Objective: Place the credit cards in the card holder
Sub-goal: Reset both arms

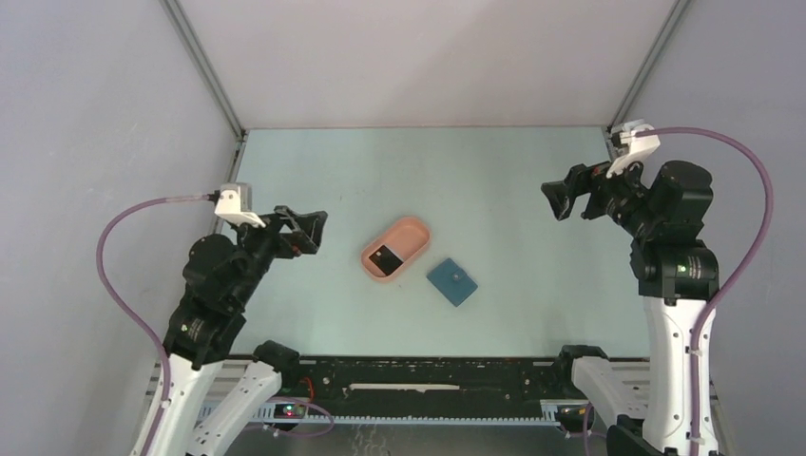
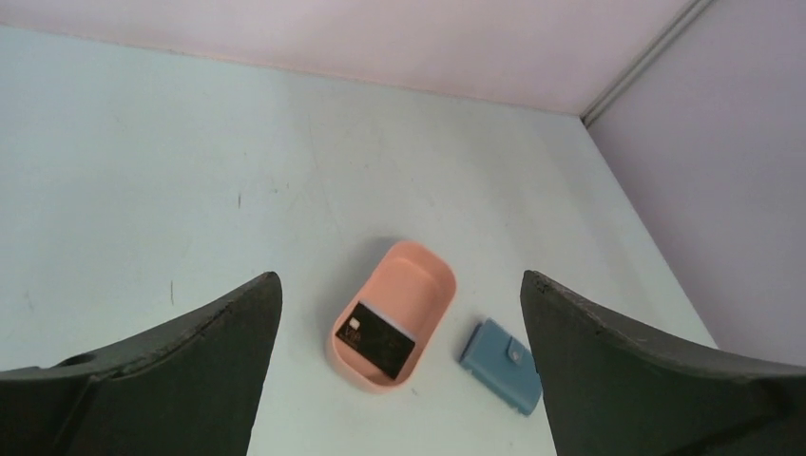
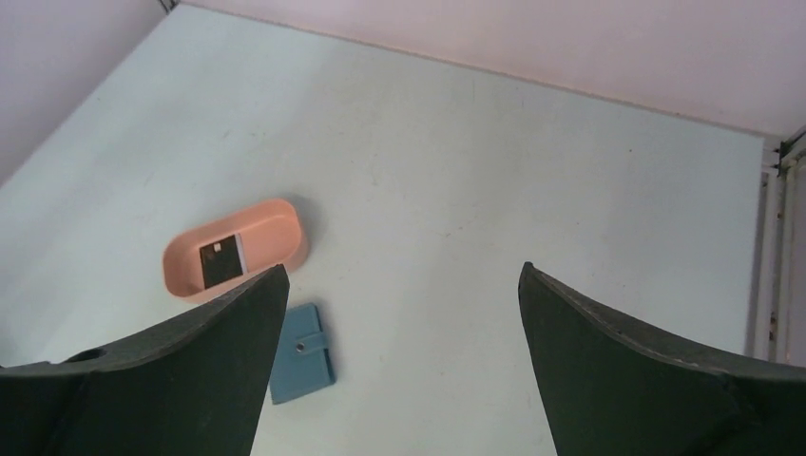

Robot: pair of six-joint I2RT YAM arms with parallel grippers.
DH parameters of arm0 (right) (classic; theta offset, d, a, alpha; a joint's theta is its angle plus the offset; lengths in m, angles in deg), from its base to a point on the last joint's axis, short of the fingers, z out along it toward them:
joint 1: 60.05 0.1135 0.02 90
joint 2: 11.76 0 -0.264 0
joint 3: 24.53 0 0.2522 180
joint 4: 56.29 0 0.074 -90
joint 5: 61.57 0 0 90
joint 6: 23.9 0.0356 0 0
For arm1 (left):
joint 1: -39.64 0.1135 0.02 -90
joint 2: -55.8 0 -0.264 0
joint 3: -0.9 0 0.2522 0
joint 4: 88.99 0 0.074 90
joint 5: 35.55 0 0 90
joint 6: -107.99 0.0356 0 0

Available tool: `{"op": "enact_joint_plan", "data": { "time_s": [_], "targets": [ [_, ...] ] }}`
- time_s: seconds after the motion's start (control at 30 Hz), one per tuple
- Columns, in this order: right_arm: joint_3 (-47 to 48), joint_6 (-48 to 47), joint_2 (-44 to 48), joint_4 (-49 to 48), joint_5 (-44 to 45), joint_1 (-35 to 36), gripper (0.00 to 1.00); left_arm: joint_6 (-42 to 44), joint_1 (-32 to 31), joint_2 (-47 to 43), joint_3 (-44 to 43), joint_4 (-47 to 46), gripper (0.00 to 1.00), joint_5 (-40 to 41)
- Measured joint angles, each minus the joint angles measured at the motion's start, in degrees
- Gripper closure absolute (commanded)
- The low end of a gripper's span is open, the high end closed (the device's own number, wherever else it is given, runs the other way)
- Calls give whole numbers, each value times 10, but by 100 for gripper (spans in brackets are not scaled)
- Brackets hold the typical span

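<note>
The black card (image 2: 378, 339) carries a small pale mark near one corner, too small to read, and no other writing can be made out. It lies flat inside the pink oval tray (image 1: 412, 233), at the tray's nearer end, with a thin pale edge showing along one side that may be a second card; I cannot tell. The blue card holder (image 1: 451, 281) lies closed on the pale green surface (image 1: 314, 161), tab and stud facing up, just beside the tray and not touching it. The left arm (image 1: 214, 275) and right arm (image 1: 675, 256) hang well apart from both, each with its jaws spread wide and holding nothing.
</note>
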Motion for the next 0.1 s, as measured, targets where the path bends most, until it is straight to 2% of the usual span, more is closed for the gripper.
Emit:
{"op": "enact_joint_plan", "data": {
  "time_s": [0.1],
  "targets": [
    [14, 15, 7, 2, 4, 0, 0, 0, 10, 0, 0, 28, 0, -25]
  ]
}}
